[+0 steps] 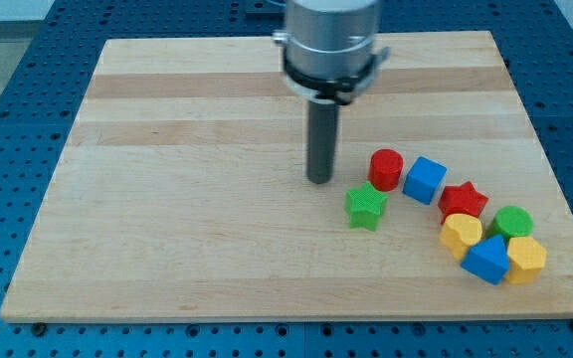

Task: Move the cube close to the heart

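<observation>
My tip [320,180] rests on the wooden board [187,199] near its middle. The blue cube [425,180] lies to the tip's right, with a red cylinder [387,169] between them and touching the cube's left side. The yellow heart-like block [460,232] lies below and right of the cube, and a red star [463,200] sits between the two. A green star [366,206] is just below and right of the tip, apart from it. The tip touches no block.
A green cylinder [512,222], a second blue block [485,260] and a yellow hexagon [525,258] cluster right of the heart, near the board's lower right edge. The arm's metal body [330,45] hangs over the board's top middle.
</observation>
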Controlling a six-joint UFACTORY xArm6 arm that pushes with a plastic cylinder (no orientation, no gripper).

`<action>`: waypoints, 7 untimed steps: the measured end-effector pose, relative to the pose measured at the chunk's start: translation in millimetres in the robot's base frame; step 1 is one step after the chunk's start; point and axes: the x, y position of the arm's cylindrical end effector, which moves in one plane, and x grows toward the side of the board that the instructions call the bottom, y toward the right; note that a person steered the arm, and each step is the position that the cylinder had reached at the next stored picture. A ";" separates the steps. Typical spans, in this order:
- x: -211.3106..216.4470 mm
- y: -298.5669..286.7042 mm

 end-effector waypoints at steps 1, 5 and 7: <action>52.1 -30.1; 127.9 48.5; 88.6 82.2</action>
